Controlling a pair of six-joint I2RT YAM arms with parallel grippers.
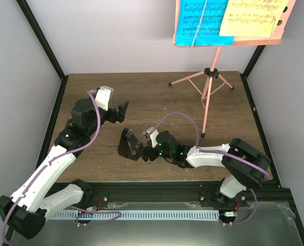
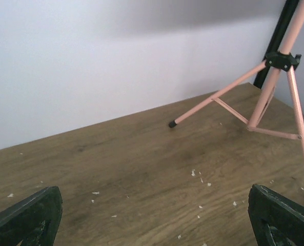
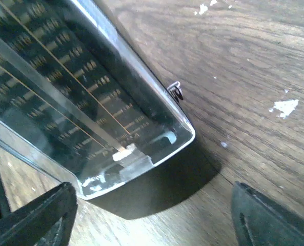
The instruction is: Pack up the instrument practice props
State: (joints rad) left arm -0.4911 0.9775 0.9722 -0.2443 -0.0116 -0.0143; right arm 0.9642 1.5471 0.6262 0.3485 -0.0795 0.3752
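Observation:
The black pyramid metronome (image 1: 128, 145) stands upright on the table near the front middle; its clear front fills the right wrist view (image 3: 85, 97). My right gripper (image 1: 147, 151) is open right beside its wide bottom end, fingers (image 3: 267, 218) either side, not touching. The pink tripod music stand (image 1: 209, 87) stands at the back right, its desk (image 1: 228, 23) holding a cyan page (image 1: 200, 20) and a pale-yellow page (image 1: 251, 18). Its legs show in the left wrist view (image 2: 275, 87). My left gripper (image 1: 122, 110) is open and empty over the table's left part.
A black frame post (image 1: 44, 43) rises at the back left and another (image 1: 254, 59) at the back right. Grey walls close the table behind and at the sides. Small white flecks (image 2: 195, 174) lie on the wood.

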